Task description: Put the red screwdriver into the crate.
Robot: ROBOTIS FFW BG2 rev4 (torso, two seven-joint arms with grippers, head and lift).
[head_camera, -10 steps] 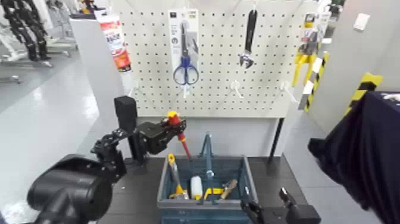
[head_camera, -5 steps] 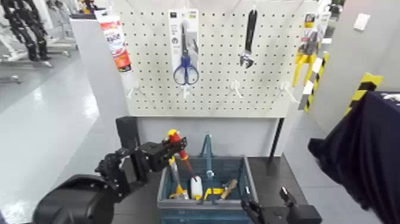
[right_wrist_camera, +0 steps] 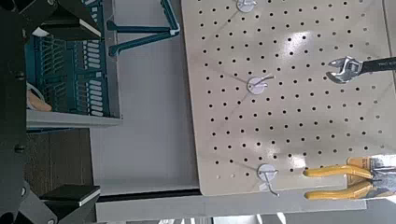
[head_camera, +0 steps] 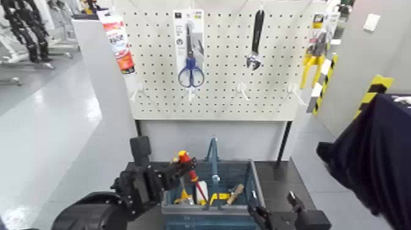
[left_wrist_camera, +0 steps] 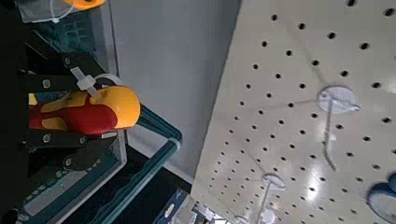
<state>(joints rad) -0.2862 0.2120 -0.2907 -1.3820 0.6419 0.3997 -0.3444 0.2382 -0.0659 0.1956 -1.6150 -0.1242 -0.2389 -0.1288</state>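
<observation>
The red screwdriver [head_camera: 185, 164] has a red handle with a yellow band, and its thin shaft slants down into the crate [head_camera: 255, 187]. My left gripper [head_camera: 178, 167] is shut on the handle and holds it over the crate's left half. The crate is blue-grey with a tall upright central handle [head_camera: 213, 153]. In the left wrist view the red and yellow handle [left_wrist_camera: 90, 109] sits between the dark fingers [left_wrist_camera: 58, 140], with the crate's wall [left_wrist_camera: 149, 154] just beyond. My right gripper [head_camera: 276, 215] is low at the crate's front right corner, open and empty.
In the crate lie a yellow-handled tool [head_camera: 181, 194], a white roll [head_camera: 201, 191] and a wooden-handled tool [head_camera: 235, 194]. The pegboard [head_camera: 226, 67] behind holds blue scissors [head_camera: 191, 73], a wrench [head_camera: 254, 43] and yellow pliers [head_camera: 311, 64]. A dark cloth [head_camera: 373, 159] hangs at the right.
My left gripper has come down and slightly right with the screwdriver. The shaft tip now reaches down into the crate's left half. The right arm has not moved.
</observation>
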